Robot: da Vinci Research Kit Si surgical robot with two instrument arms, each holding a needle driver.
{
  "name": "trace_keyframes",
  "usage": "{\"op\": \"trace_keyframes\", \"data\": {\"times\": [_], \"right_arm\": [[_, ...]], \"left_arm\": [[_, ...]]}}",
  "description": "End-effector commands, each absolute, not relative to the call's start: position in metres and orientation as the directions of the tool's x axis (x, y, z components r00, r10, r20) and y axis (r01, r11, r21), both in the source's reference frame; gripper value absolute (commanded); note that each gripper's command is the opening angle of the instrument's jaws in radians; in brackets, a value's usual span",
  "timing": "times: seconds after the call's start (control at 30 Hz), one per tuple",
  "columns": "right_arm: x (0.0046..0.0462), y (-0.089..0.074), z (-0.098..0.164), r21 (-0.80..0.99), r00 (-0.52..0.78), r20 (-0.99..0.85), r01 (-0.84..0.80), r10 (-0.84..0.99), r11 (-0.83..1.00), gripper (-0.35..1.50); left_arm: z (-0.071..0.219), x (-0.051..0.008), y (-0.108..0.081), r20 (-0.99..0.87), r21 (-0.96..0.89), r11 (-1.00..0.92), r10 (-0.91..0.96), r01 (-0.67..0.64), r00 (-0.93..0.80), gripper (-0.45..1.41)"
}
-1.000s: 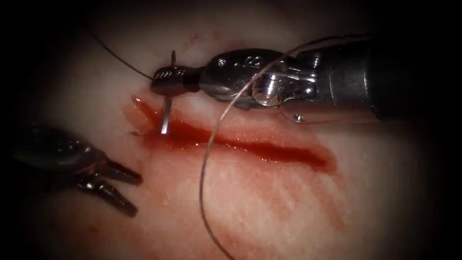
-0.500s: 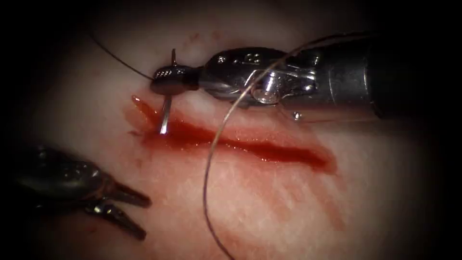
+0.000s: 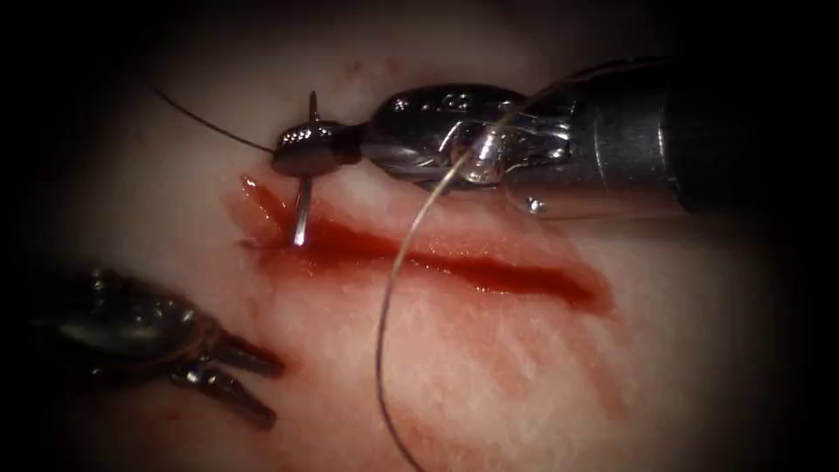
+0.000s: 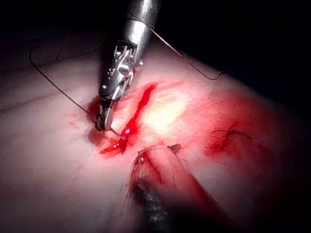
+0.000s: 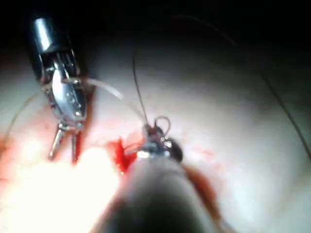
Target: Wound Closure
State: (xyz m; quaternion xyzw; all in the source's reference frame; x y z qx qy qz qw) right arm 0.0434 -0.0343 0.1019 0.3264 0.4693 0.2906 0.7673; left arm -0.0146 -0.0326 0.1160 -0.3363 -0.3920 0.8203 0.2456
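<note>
The cut (image 3: pixel 454 267) runs across the tissue (image 3: pixel 489 367), wet with red fluid. My right tool (image 3: pixel 297 149) reaches in from the right, its jaws shut on the curved needle (image 3: pixel 302 210) nearer its back end. A short stub rises above the jaws. The needle's point stands in the red fluid at the cut's left end; how deep it sits I cannot tell. Thread (image 3: pixel 389 297) loops down from the right tool's wrist across the cut. My left tool (image 3: pixel 277 392) lies low on the left with jaws open, holding nothing. The right wrist view shows its spread jaws (image 5: pixel 63 145).
A second strand of thread (image 3: pixel 210 122) trails from the right tool's jaws toward the upper left. Red streaks (image 3: pixel 542 367) stain the tissue below the cut's right half. In the left wrist view, short cut thread ends (image 4: pixel 232 133) sit in a red patch away from the cut.
My left tool has moved down and a little to the right, jaws still open. The right tool and needle have barely shifted, with the point staying at the cut's left end.
</note>
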Motion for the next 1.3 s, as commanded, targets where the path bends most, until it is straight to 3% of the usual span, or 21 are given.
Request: {"op": "trace_keyframes", "data": {"times": [0.03,1.3], "right_arm": [[0.0443,-0.0344,0.102,0.778,0.39,-0.527,-0.137,0.755,0.613,-0.35],[0.0453,-0.0372,0.1023,0.945,0.366,-0.286,-0.046,0.886,0.324,-0.35]], "left_arm": [[0.1165,-0.015,-0.0329,-0.357,-0.808,-0.572,0.665,-0.14,-0.656,0.49],[0.116,-0.0142,-0.0329,-0.356,-0.81,-0.571,0.659,-0.133,-0.663,0.47]]}}
